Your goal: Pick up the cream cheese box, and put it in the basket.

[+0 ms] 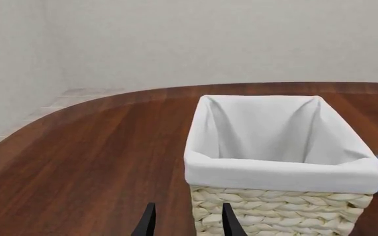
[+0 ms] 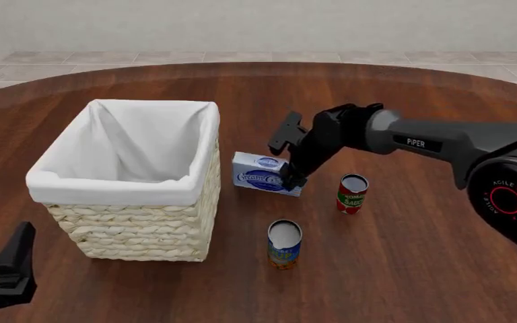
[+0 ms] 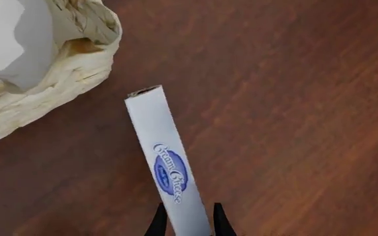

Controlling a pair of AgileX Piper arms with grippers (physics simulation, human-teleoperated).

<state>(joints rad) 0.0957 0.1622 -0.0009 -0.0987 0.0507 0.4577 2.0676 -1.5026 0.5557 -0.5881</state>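
A round table (image 2: 402,269) of dark reddish-brown wood planks carries everything. The basket (image 2: 142,225) stands on its left part, with a white liner folded over the rim. Just right of it, the cream cheese box (image 2: 260,173) appears tilted; whether it touches the wood is unclear. Nearer sit a blue-and-yellow can (image 2: 284,245) and, further right, a red-and-green can (image 2: 352,194), both upright.

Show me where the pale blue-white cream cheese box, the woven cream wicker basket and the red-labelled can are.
Pale blue-white cream cheese box (image 2: 258,175): front view, on its printed face.
Woven cream wicker basket (image 2: 142,229): front view, on its woven front wall.
Red-labelled can (image 2: 352,196): front view, on its label.
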